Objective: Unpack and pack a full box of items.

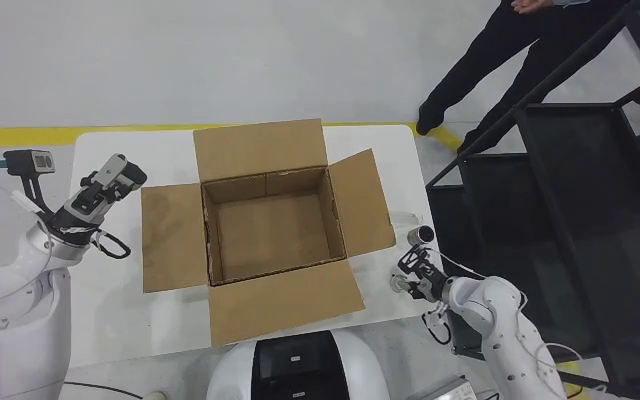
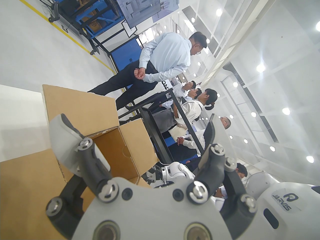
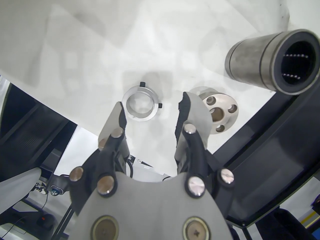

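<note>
- In the top view, the cardboard box (image 1: 272, 235) is seen at the middle of the worktop (image 1: 110, 310). All four flaps are folded out flat, its floor is bare and nothing is seen inside.
- The left gripper (image 1: 128, 172) is held over the left edge of the worktop, apart from the box's left flap.
- The right gripper (image 1: 402, 272) is placed at the right edge, just beside the right flap. A bearing sleeve (image 1: 422, 234) is stood near it by the same edge.
- In the left wrist view, the left gripper (image 2: 135, 121) is shown with its fingers (image 2: 62, 131) spread wide and nothing between them. The box (image 2: 82, 108) is seen beyond it, untouched.
- In the right wrist view, the right gripper (image 3: 153, 102) is shown spread and empty above the worktop (image 3: 100, 38).
- A collar ring (image 3: 137, 118) is laid flat just ahead of the fingertips, and a flange (image 3: 228, 118) beside it is partly hidden by one finger.
- The bearing sleeve (image 3: 250, 58) is stood on its end near the worktop's edge, apart from both.
- The unpacking is judged done, since the box is emptied and three metal parts are laid out by the right edge.
- The packing is judged wholly left to do: no part is gripped and none is back in the box. The collar ring is judged the likeliest to be taken first.
</note>
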Robot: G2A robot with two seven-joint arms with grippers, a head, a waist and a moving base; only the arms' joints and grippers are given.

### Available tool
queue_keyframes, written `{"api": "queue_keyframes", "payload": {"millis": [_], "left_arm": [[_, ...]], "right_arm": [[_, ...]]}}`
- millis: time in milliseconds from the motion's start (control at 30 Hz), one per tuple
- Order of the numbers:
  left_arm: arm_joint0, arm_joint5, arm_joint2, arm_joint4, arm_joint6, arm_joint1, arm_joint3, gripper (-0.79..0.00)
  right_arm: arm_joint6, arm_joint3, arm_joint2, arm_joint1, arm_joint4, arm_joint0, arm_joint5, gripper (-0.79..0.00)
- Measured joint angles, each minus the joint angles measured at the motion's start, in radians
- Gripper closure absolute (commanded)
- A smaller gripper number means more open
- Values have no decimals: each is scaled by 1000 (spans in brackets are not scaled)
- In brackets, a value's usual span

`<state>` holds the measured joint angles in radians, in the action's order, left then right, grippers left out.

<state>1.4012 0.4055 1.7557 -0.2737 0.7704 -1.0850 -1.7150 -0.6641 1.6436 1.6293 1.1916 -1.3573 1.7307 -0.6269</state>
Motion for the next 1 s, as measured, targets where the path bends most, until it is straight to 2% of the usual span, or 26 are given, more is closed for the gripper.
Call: {"api": "queue_keyframes", "payload": {"millis": [267, 567, 633, 733, 767, 1000], "left_arm": [[0, 0, 0, 0, 0, 0, 0, -785], [0, 0, 0, 0, 0, 0, 0, -785], [0, 0, 0, 0, 0, 0, 0, -785], [0, 0, 0, 0, 0, 0, 0, -785], [0, 0, 0, 0, 0, 0, 0, -785], [0, 0, 0, 0, 0, 0, 0, -785]], "right_arm": [[19, -74, -26, -3, 11, -36, 30, -357], [37, -117, -52, -7, 26, -61, 50, -311], [40, -121, -55, -9, 26, -61, 51, -268], [44, -123, -57, -11, 31, -62, 52, -49], [45, -122, -57, -12, 33, -61, 52, 0], [51, -112, -54, -19, 38, -51, 48, 0]]}}
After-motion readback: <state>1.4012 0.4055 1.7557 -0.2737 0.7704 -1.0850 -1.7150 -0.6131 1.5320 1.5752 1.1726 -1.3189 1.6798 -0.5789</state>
